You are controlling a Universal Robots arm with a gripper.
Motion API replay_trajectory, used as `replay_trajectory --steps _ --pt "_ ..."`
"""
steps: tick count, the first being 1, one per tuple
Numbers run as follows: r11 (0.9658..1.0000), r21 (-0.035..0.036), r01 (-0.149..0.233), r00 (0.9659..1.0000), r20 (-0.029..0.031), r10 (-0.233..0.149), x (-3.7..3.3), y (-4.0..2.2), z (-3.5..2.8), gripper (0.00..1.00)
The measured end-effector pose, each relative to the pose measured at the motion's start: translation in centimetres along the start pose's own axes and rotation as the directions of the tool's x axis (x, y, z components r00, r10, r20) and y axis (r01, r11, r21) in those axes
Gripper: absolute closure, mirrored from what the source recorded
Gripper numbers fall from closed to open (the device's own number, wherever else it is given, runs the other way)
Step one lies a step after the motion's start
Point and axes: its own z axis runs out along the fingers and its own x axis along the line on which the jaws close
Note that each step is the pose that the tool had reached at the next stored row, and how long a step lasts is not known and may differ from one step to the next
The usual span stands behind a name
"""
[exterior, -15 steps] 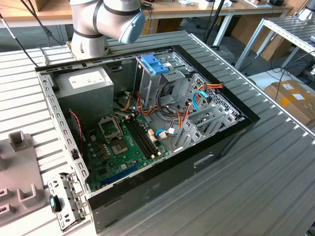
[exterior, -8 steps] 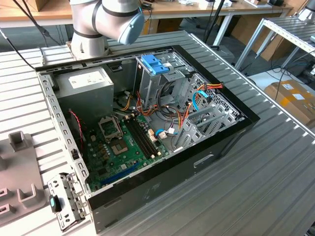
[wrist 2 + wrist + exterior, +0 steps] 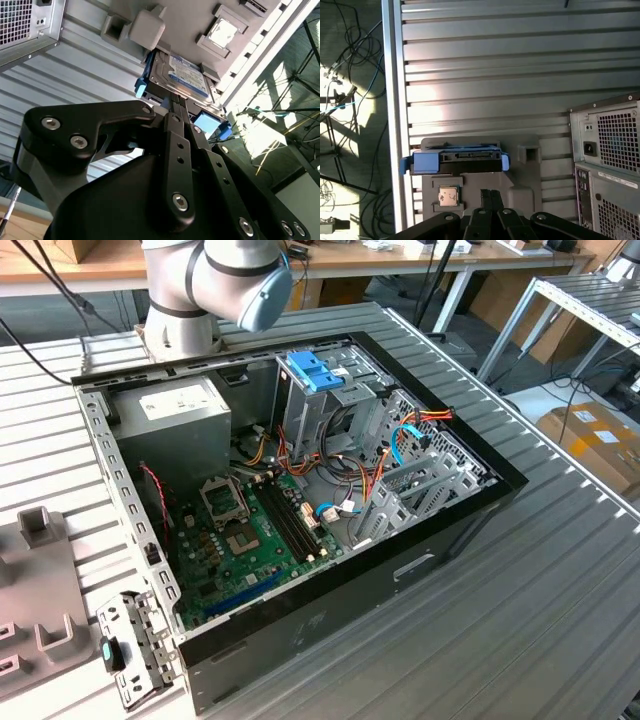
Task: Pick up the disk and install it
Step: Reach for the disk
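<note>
The disk [image 3: 455,156] is a flat silver-grey drive with a white and blue label [image 3: 186,75], framed by a light-blue carrier rail. It rests in a slot of a grey fixture tray [image 3: 525,180] on the ribbed metal table. My gripper [image 3: 488,195] hovers over the tray just beside the disk's edge in both wrist views. Its black fingers [image 3: 175,120] are pressed together with nothing between them. They stand apart from the disk. In the exterior view the arm's elbow [image 3: 215,280] sits behind the open computer case [image 3: 300,490].
A small square chip [image 3: 449,196] lies in the same tray near the fingertips. The case's vented rear panel [image 3: 615,165] stands close beside the tray. Inside the case, a blue-topped drive cage [image 3: 315,370] rises among loose cables. The same grey tray [image 3: 30,580] lies at the exterior view's left.
</note>
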Motion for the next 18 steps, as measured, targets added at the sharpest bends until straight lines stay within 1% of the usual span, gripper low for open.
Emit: replay_trajectory --steps 3,5,6,8,10,14,16,18 --pt "1.0 0.0 0.0 1.0 0.0001 0.0 0.55 0.01 0.0 0.89" --pt "1.0 -0.0001 0.0 1.0 0.0002 0.0 0.65 0.04 0.02 0.89" --pt "1.0 -0.0001 0.0 1.0 0.0 0.0 0.71 0.17 0.02 0.89" --pt "1.0 -0.0001 0.0 1.0 0.0001 0.0 0.92 0.81 0.09 0.89" --pt "1.0 0.0 0.0 1.0 0.0 0.0 1.23 1.06 0.12 0.89" --pt "1.0 0.0 0.0 1.0 0.0001 0.0 2.22 1.43 0.24 0.89" --pt "1.0 -0.0001 0.0 1.0 0.0002 0.0 2.54 1.6 0.4 0.89" --pt "1.0 -0.0001 0.0 1.0 0.0001 0.0 3.14 1.71 0.63 0.89"
